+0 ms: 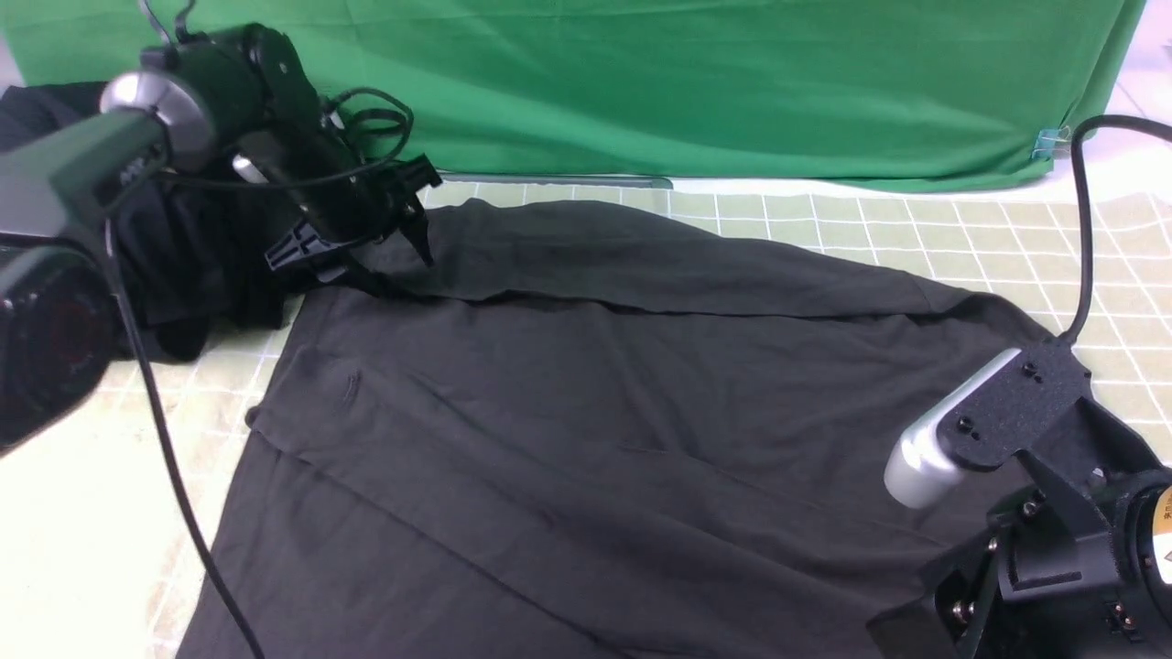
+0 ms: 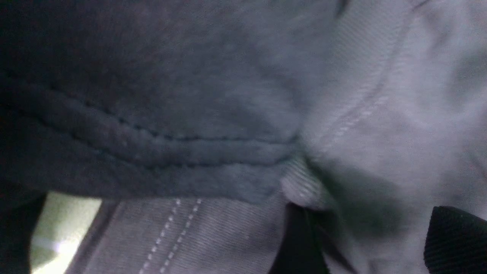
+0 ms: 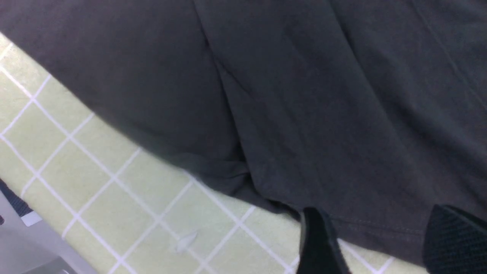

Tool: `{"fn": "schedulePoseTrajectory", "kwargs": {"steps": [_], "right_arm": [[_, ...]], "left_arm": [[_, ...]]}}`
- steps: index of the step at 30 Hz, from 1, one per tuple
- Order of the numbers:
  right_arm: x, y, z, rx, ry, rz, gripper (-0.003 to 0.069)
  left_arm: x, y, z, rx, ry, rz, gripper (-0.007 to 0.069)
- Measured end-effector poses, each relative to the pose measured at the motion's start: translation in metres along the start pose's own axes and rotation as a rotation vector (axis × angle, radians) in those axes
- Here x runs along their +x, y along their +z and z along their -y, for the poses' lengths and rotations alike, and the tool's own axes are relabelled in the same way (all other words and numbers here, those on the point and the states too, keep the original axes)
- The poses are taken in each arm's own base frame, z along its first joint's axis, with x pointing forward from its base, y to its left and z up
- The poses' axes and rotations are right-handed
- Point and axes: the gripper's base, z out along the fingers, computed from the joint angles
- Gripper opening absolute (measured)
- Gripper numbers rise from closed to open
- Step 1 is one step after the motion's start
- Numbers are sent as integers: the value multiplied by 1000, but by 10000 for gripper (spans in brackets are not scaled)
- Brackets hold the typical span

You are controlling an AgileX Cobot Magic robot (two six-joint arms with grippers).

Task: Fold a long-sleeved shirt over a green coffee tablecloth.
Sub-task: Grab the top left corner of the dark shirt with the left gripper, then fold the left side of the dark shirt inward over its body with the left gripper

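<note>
The long-sleeved shirt [image 1: 595,412] lies spread out, dark charcoal, on the green coffee tablecloth [image 1: 1007,238], with a fold line across its far part. My left gripper [image 1: 366,245] hovers at the shirt's far left corner, its jaws wide apart. In the left wrist view the left gripper [image 2: 376,243] is open over a dark stitched hem [image 2: 171,152] and lighter grey cloth [image 2: 399,114]. I cannot tell which garment these belong to. In the right wrist view my right gripper [image 3: 384,243] stands open over the shirt's hem [image 3: 373,224], at its near right edge.
A plain deep green sheet [image 1: 641,82] hangs along the back, held by a blue clip [image 1: 1048,142]. A black bundle of garments [image 1: 183,265] lies at the far left, beside the left gripper. Black cables [image 1: 174,458] trail over the near left. The table's edge [image 3: 23,247] shows beyond the cloth.
</note>
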Motion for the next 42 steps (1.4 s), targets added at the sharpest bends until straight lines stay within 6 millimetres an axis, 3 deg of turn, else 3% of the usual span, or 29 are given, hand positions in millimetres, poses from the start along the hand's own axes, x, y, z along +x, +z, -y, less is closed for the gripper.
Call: {"fn": "schedulePoseTrajectory", "kwargs": {"steps": [5,9,12,20,24,30,35,42], "right_arm": [[0,0,0,0,3,0,362],[0,0,0,0,3,0,360],[0,0,0,0,3,0,360],[0,0,0,0,4,3,360],[-2,0,0,1,6,20,360],[-2,0,0,1,7,26,360],[-2,0,0,1,13,26,360],[-2,0,0,2,13,27,360]], "left_arm": [[-2,3,-3,-14,-12,-14,329],[-2,1,-7,-31,59,-39,74],[-4,-8,-3,-31,102,-46,8],[-4,-64,20,9,233,-4,-6],[10,-97,41,39,321,42,-6],[30,-128,61,30,406,93,-6],[51,-134,50,-32,425,45,-6],[93,-133,16,-146,421,-81,-6]]}}
